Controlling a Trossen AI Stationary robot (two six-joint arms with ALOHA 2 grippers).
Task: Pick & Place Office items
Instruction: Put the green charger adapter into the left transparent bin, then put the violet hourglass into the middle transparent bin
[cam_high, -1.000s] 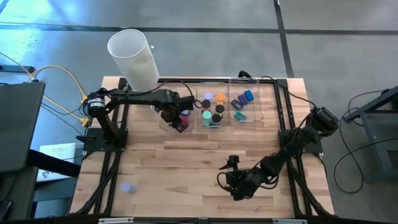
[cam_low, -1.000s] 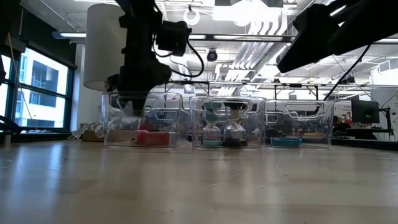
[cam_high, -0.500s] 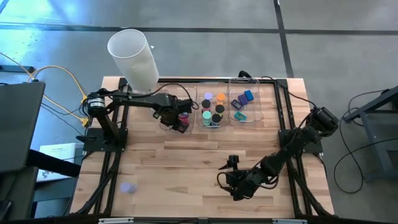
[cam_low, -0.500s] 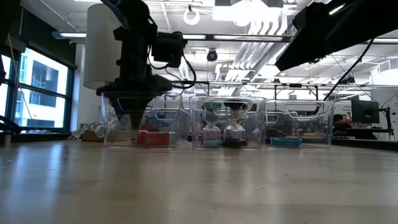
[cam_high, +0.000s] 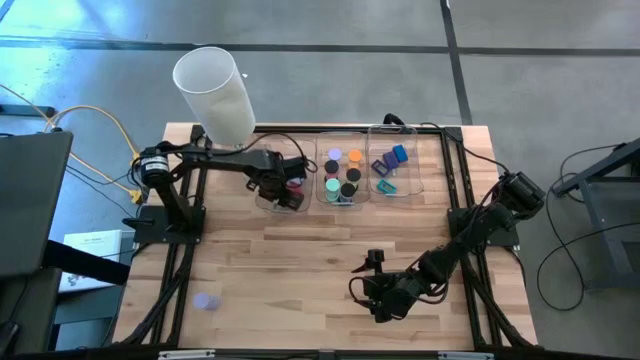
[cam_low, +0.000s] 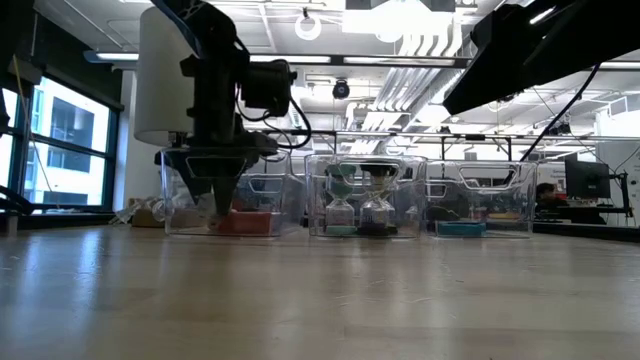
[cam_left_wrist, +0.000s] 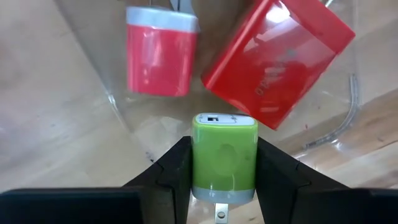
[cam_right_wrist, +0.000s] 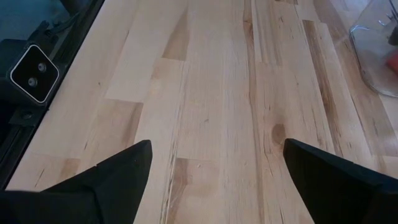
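My left gripper (cam_high: 283, 192) points down into the left clear tray (cam_high: 262, 200) and is shut on a green piece (cam_left_wrist: 224, 155) with a grey end. Below it, on the tray's floor, lie two red blocks (cam_left_wrist: 158, 59) (cam_left_wrist: 277, 62). The low view shows the gripper (cam_low: 218, 200) inside that tray. The middle tray (cam_high: 319, 172) holds lavender, orange, teal and black round pieces. The right tray (cam_high: 420, 170) holds blue and purple clips (cam_high: 398, 155). My right gripper (cam_high: 368, 292) waits open over the bare wood near the table's front edge. My left gripper pinches the green piece by its two opposite sides (cam_left_wrist: 198, 158) between its two fingers (cam_left_wrist: 177, 165). The fingers come from above, pointing down, and lie along the piece. The piece sits upright in the hold inside the tray, above the red blocks.
A big white cylinder (cam_high: 215, 90) stands at the table's far left corner. A lone lavender piece (cam_high: 205, 300) lies near the front left corner. Bare wood (cam_high: 300, 250) spreads between the trays and my right gripper.
My left gripper has gone down into the left tray with the green piece and has rolled about its own pointing line. It has stayed shut on the piece.
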